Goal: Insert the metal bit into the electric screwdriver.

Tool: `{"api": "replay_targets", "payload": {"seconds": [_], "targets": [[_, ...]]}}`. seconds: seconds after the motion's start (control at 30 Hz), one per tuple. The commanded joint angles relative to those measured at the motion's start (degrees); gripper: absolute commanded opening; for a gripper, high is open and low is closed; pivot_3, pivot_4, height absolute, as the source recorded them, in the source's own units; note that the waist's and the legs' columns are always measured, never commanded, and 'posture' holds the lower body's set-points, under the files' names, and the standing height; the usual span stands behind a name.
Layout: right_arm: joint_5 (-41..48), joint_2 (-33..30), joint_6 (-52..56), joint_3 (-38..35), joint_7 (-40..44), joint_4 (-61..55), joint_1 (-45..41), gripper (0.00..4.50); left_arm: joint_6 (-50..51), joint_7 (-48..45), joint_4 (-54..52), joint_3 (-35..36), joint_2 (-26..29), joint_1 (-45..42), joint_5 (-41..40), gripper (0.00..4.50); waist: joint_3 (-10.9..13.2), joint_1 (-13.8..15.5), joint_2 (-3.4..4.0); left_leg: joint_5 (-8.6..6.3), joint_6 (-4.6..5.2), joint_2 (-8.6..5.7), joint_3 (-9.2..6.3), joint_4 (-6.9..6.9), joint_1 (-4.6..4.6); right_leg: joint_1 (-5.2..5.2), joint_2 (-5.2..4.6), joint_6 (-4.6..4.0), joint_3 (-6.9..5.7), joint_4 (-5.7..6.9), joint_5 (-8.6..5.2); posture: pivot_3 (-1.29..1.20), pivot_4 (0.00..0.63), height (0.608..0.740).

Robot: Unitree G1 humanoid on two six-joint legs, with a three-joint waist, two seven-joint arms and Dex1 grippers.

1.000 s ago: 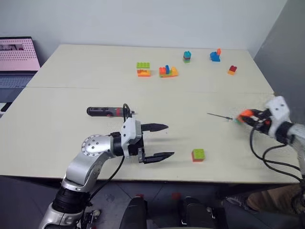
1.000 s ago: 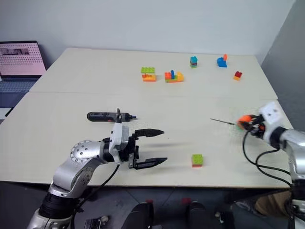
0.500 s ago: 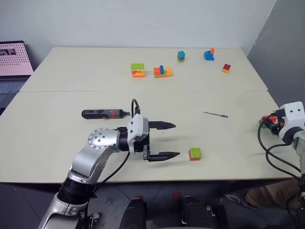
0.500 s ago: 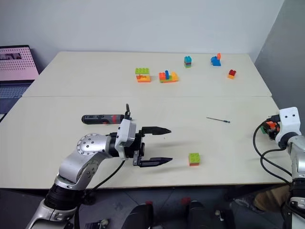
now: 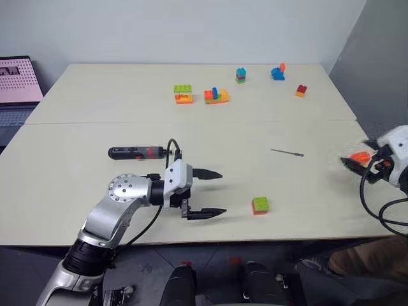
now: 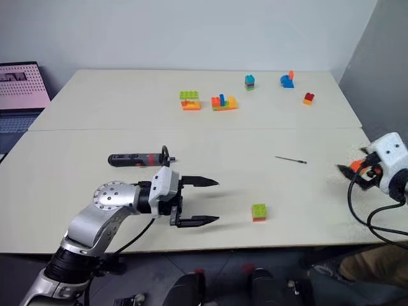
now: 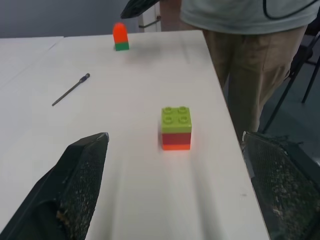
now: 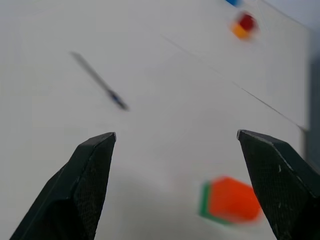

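The electric screwdriver (image 5: 137,152), black with a red band, lies flat on the table left of centre. The metal bit (image 5: 287,153), a thin grey rod, lies by itself further right, also visible in the left wrist view (image 7: 71,90). My left gripper (image 5: 222,192) hovers open and empty just in front of the screwdriver, pointing right. My right gripper (image 8: 175,134) is open at the table's right edge, with the metal bit (image 8: 97,80) beyond its fingers. A small orange brick on a green base (image 7: 119,36) stands on the table under it, not gripped.
A green, red and orange brick (image 5: 260,205) stands near the front edge, between the grippers. Several coloured bricks (image 5: 215,95) lie along the far side. A laptop (image 5: 19,83) is off to the left. A person (image 7: 245,30) stands by the table's right edge.
My right gripper has opened wide, and the orange brick it carried now stands on the table. That hand drew back from the bit toward the right edge. The left gripper stayed open.
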Motion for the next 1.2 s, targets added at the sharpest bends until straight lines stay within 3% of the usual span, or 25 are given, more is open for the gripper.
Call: {"api": "replay_targets", "payload": {"seconds": [0.03, 0.37, 0.73, 0.83, 1.13, 1.2], "targets": [[3.02, -2.11, -0.18, 7.55, 9.3, -8.46, -1.12, 4.1, -2.89, -1.64, -0.61, 0.95, 2.08, 1.11, 1.44, 4.5, 0.0, 0.03, 0.0, 0.0, 0.0, 0.0, 0.0, 0.0, 0.0, 0.0, 0.0, -0.03, 0.0, 0.01, -0.02, 0.0, 0.15, 0.74], [2.42, 1.64, 1.54, 22.88, 15.9, -11.09, -8.29, 4.1, -5.24, -2.0, -2.52, 0.8, 3.92, 5.13, 3.19, 4.5, 0.02, 0.31, -0.05, 0.0, 0.0, -0.02, 0.11, 0.0, -0.06, -0.04, -0.06, -0.06, 0.05, -0.09, -0.03, 0.0, 0.15, 0.74], [-3.93, 7.77, -2.57, 32.86, 16.78, -7.05, -11.27, 4.1, -4.79, -1.71, -3.5, 0.59, 3.79, 4.8, 3.14, 4.5, 0.02, 0.32, -0.06, 0.0, -0.01, -0.02, 0.12, 0.0, -0.06, -0.07, -0.05, -0.04, 0.06, -0.06, -0.02, 0.0, 0.15, 0.74], [-5.76, 8.09, -4.81, 33.3, 16.42, -5.81, -10.93, 3.66, -4.32, -1.57, -3.68, 0.68, 3.76, 4.61, 2.9, 4.5, 0.02, 0.39, -0.07, 0.0, -0.01, -0.03, 0.13, 0.0, -0.07, -0.06, -0.06, 0.09, 0.07, -0.08, 0.05, 0.0, 0.15, 0.74], [-6.54, 7.43, -7.03, 30.84, 15.83, -6.69, -8.28, 1.54, -3.57, -1.47, -3.77, 0.38, 3.05, 3.43, 2.06, 4.5, 0.02, 0.37, -0.07, 0.0, -0.01, -0.02, 0.12, 0.0, -0.06, -0.06, -0.05, 0.09, 0.07, -0.05, 0.05, 0.0, 0.15, 0.74], [-5.65, 6.97, -6.25, 28.64, 14.64, -7.72, -6.99, 1.48, -3.56, -1.67, -3.81, 0.4, 2.35, 3.12, 1.18, 4.5, 0.02, 0.37, -0.07, 0.0, -0.01, -0.03, 0.14, 0.01, -0.06, -0.06, -0.06, 0.1, 0.08, -0.05, 0.06, 0.0, 0.15, 0.74]]}}
